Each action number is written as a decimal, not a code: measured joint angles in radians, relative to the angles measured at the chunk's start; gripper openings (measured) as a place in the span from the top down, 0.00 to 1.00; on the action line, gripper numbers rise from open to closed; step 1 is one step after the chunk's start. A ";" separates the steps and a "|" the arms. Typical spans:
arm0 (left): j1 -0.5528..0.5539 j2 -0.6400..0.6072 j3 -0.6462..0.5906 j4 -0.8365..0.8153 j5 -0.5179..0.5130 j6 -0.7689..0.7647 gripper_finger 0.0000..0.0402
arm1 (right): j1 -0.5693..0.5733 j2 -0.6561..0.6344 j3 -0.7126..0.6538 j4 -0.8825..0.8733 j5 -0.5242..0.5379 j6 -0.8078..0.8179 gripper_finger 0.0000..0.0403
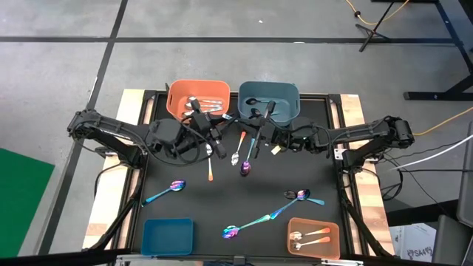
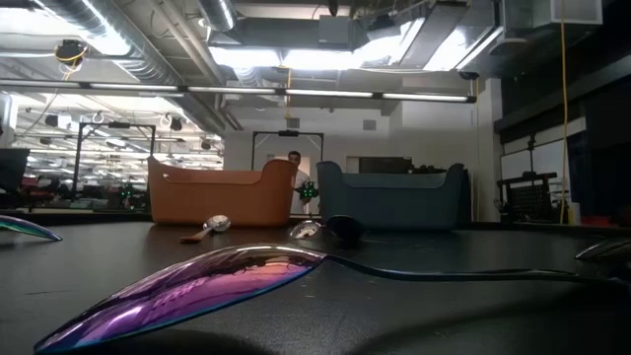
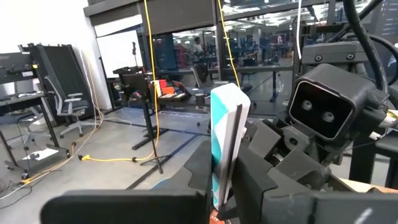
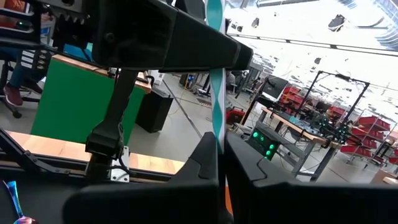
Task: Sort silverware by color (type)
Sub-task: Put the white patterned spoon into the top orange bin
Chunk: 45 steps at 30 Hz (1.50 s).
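Observation:
Both arms meet in the air over the far middle of the black mat. A spoon with a teal handle stands upright between them; the right wrist view shows it edge-on as a thin teal strip. My right gripper is shut on it, and my left gripper has its fingers against it too. From above, the left gripper and the right gripper face each other in front of the two far bins. The spoon's bowl is hidden. The low view shows neither gripper. My left gripper has the teal handle between its two fingers, which lie level and across it, below the handle's rounded top end. The spoon stands upright, clear of the table. My right gripper pinches the same handle by its broad faces between two shut fingers. These also lie about level, across the handle, which rises above them.
At the far edge stand an orange bin holding silver spoons and a grey-blue bin holding black ones. A blue bin and an orange bin stand near. Loose spoons lie on the mat.

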 joint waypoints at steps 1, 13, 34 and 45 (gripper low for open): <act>0.000 0.000 0.000 -0.001 0.000 0.000 0.92 | 0.000 0.000 0.000 0.000 -0.001 0.004 1.00; 0.001 0.000 0.000 -0.034 -0.012 0.005 0.92 | 0.001 0.000 0.002 -0.074 -0.002 0.016 0.82; 0.059 -0.001 -0.046 -0.202 0.000 -0.060 0.92 | 0.002 -0.126 0.001 -0.637 0.189 0.042 0.65; 0.222 -0.001 -0.087 -0.213 0.043 0.027 0.92 | 0.002 -0.154 0.000 -1.012 0.055 0.266 0.65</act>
